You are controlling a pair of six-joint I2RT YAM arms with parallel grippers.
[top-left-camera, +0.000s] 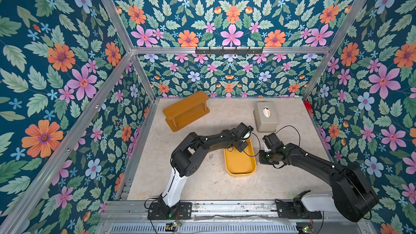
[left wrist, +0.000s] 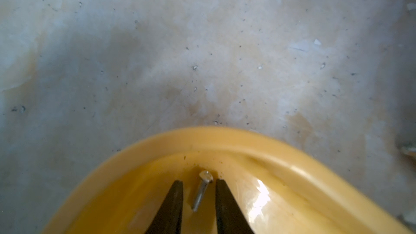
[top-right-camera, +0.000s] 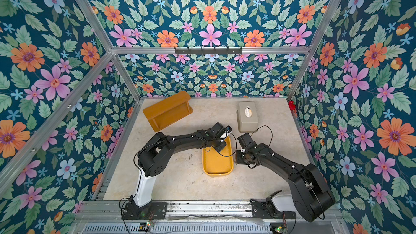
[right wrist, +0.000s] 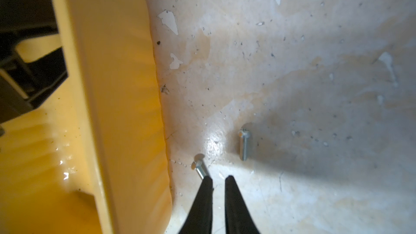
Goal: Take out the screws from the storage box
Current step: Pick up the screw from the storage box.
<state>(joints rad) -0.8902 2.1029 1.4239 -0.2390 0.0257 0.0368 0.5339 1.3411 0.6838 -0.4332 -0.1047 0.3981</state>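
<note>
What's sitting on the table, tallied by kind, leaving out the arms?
screws: 5, one inside the storage box, two by the right pincer, two on the box's other side
storage box: 1
tissue box: 1
wooden shelf: 1
Total: 8

Both top views are bright, evenly lit and sharp, with only faint shadows on the worktop [top-left-camera: 202,183]. Wide-angle distortion splays the aluminium frame [top-left-camera: 108,12] toward 10 and 2 o'clock. The wrist views are dimmer and softer: the storage box [left wrist: 225,140] rim blurs, white glare lies beside the screw [left wrist: 201,190], and broad shadow crosses the worktop.
</note>
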